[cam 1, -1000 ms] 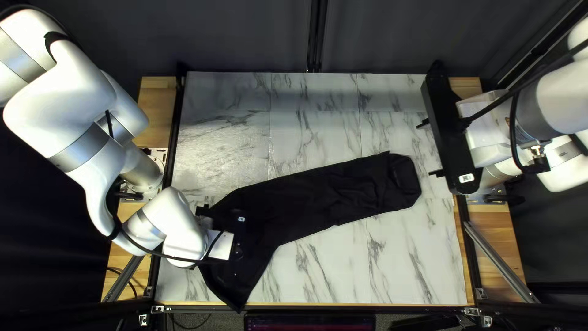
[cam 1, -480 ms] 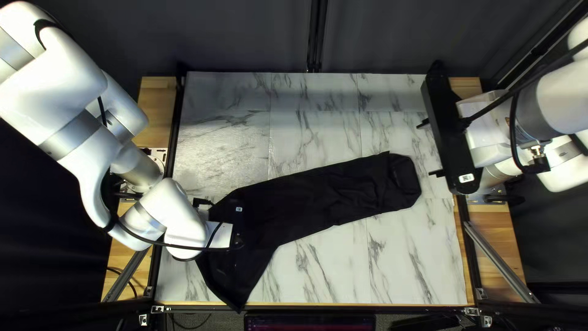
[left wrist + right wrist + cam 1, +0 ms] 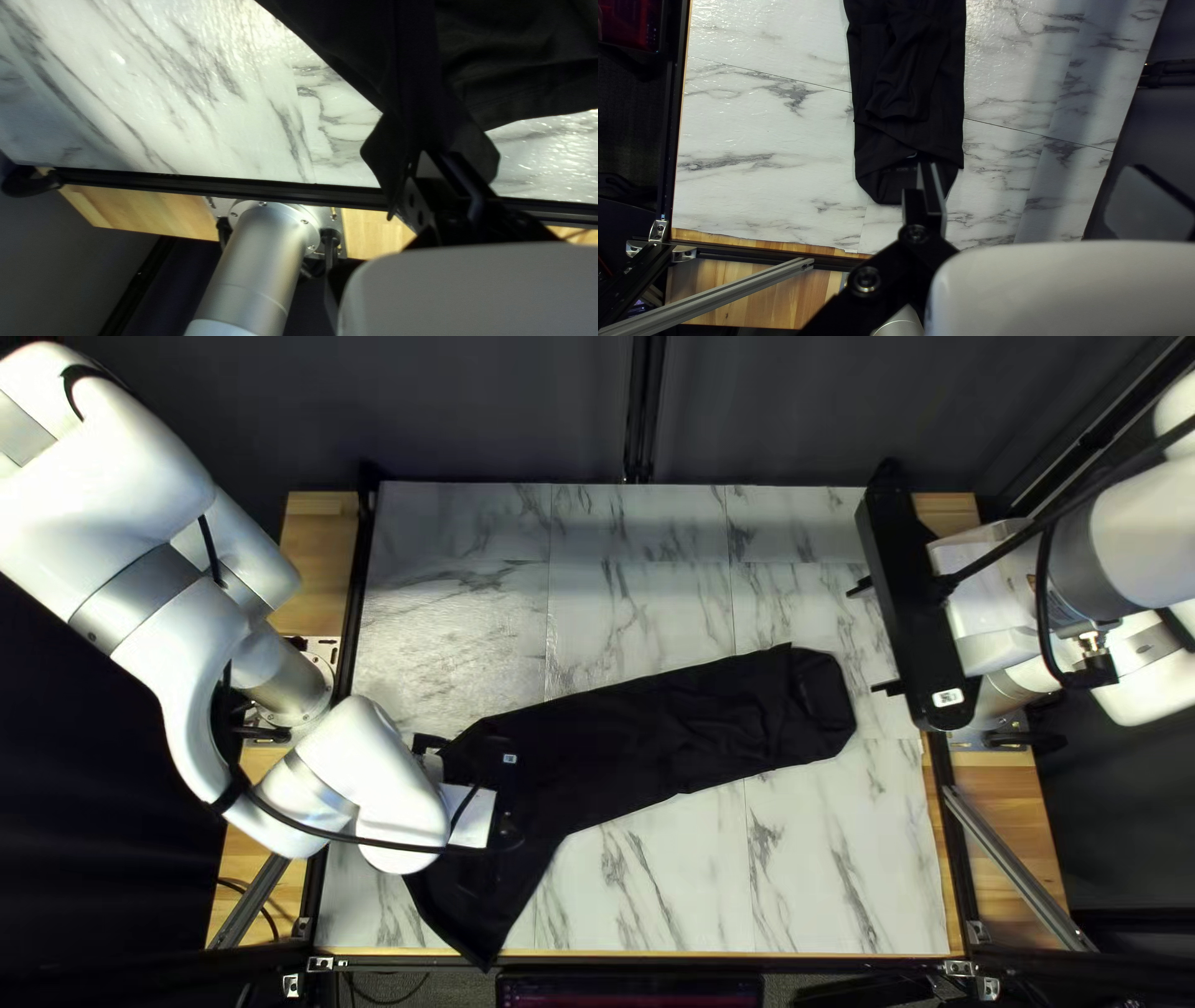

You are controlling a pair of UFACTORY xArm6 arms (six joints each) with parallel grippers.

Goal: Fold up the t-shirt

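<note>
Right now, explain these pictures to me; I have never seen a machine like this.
These show two robot arms at a marble-patterned table. The top left view looks down at a slant from above the table's near edge. Each wrist view comes from a camera on one arm, looking along its gripper, the part that grasps.

On the table lies a black t-shirt: a long narrow strip, with one end bending toward the near edge. My right gripper is open near the straight end, holding nothing. My left gripper is at the bent end; cloth narrows toward it, and is held in it.
</note>
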